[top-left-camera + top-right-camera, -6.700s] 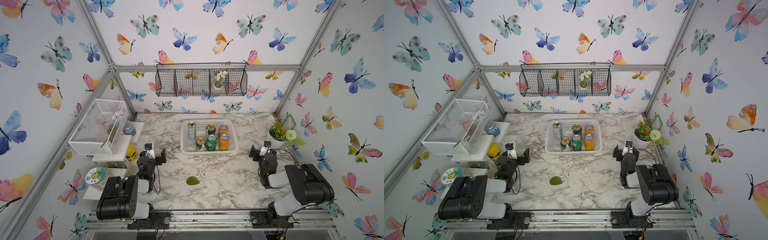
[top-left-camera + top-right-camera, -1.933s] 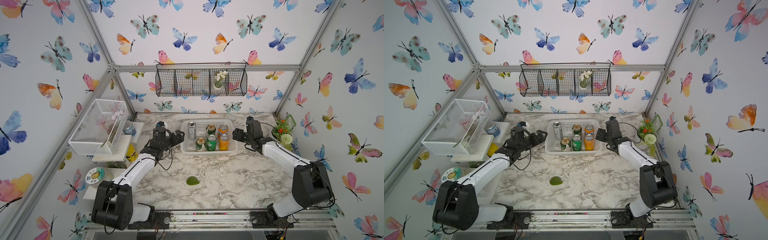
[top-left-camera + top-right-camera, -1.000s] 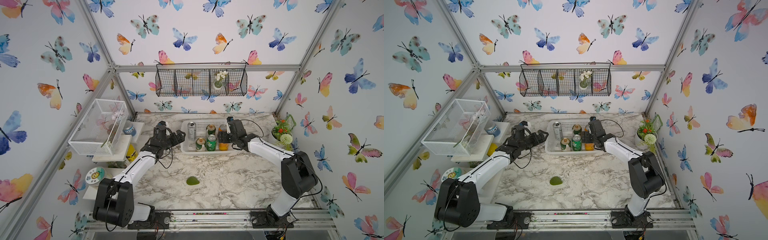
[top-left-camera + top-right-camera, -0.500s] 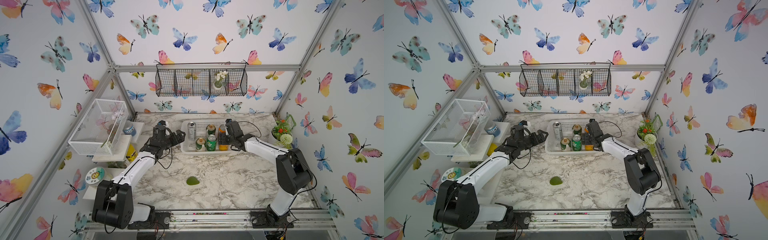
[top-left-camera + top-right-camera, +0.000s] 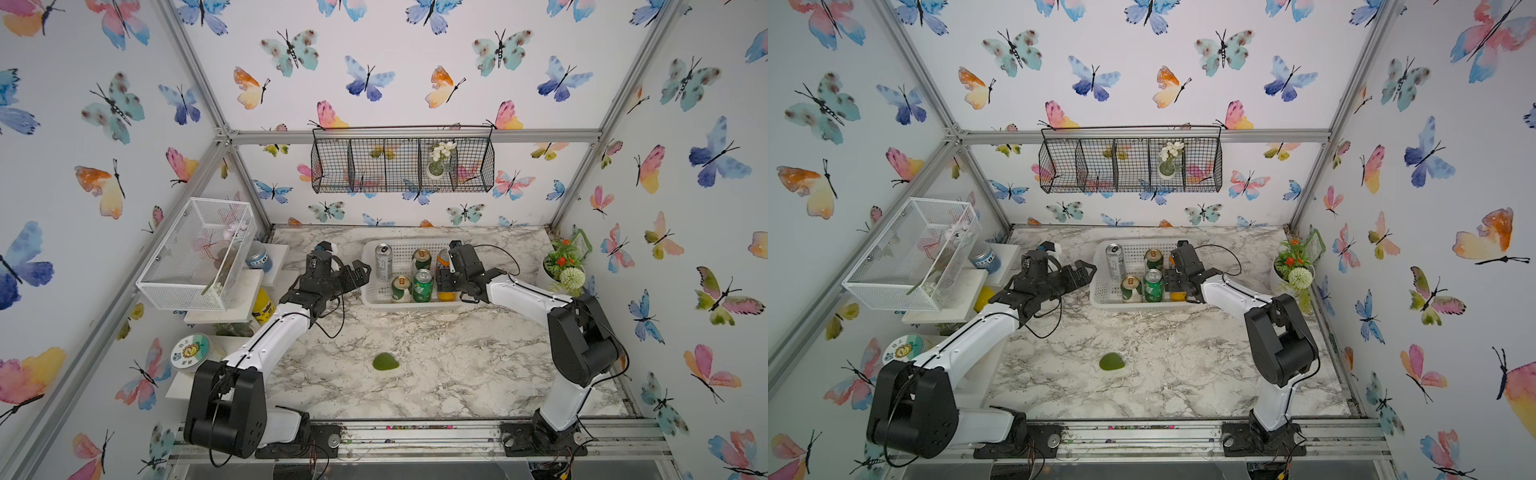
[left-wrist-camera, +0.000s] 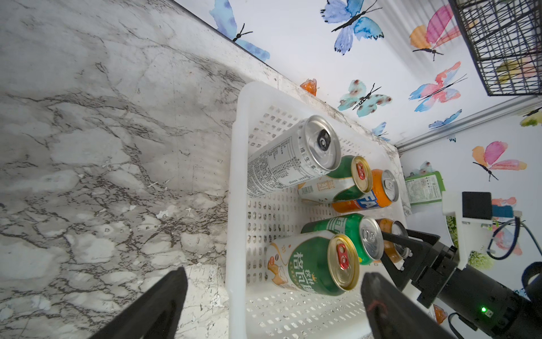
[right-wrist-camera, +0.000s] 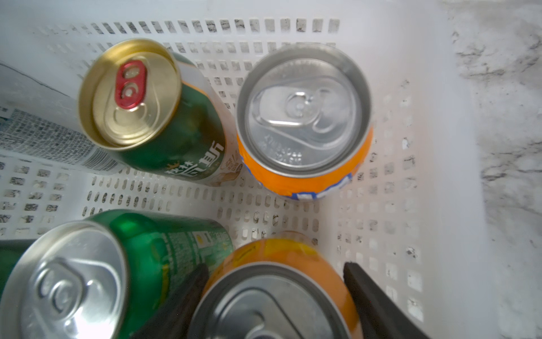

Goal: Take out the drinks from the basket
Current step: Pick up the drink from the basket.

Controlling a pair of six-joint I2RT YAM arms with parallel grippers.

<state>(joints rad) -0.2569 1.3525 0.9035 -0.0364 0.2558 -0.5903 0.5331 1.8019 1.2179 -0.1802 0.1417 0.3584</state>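
The white basket (image 5: 409,306) (image 5: 1133,305) stands at the back of the marble table and holds several upright drinks: a tall silver can (image 5: 383,262), two green-and-cream cans (image 5: 401,288), a bright green can (image 5: 422,285) and two orange Fanta cans. My right gripper (image 5: 445,276) (image 7: 275,267) reaches in from the right. Its fingers press both sides of the near orange can (image 7: 278,255) (image 6: 391,249), which stands on the basket floor. My left gripper (image 5: 359,272) (image 6: 274,276) is open at the basket's left wall and holds nothing.
A green lump (image 5: 385,360) lies mid-table. A potted plant (image 5: 563,270) stands right of the basket. Shelves on the left carry a white wire-mesh box (image 5: 195,253), a blue-lidded jar (image 5: 258,257) and a yellow jar (image 5: 262,305). A black wire basket (image 5: 401,164) hangs on the back wall.
My right gripper has moved left into the basket and closed round the near orange can. The left arm has risen and moved to the basket's left side and its jaws stay wide.
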